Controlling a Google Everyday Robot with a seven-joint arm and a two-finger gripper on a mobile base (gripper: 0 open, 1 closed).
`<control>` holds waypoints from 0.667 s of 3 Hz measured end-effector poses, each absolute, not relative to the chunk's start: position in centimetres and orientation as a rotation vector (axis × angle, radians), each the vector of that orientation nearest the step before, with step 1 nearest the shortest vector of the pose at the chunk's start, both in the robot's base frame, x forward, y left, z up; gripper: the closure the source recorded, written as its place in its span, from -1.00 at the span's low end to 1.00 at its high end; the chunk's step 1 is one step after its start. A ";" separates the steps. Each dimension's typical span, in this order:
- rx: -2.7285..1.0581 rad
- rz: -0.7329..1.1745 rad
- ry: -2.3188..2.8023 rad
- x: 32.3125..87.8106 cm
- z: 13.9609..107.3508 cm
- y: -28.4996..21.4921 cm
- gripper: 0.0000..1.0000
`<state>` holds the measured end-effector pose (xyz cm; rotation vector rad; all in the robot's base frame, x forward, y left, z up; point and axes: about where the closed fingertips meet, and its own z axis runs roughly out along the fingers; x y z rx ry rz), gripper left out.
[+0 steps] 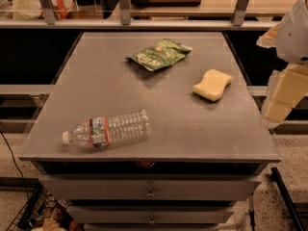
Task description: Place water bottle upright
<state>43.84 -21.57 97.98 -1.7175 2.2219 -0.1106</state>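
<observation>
The water bottle [107, 129] lies on its side near the front left of the grey table [168, 129]. It is clear and ribbed, with its white cap pointing left and an orange-edged label band near the cap end. My gripper [275, 113] hangs at the right edge of the view, just off the table's right side and well away from the bottle. It holds nothing that I can see.
A yellow sponge [212, 84] lies on the right part of the table. A green snack bag [159, 54] lies at the back middle. The table has drawers [150, 190] below its front edge. A railing and shelf run behind it.
</observation>
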 end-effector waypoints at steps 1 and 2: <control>-1.717 -0.111 2.222 43.8 98.0 -21.6 -1.00; -1.788 -0.093 2.164 43.5 97.7 -19.2 -1.00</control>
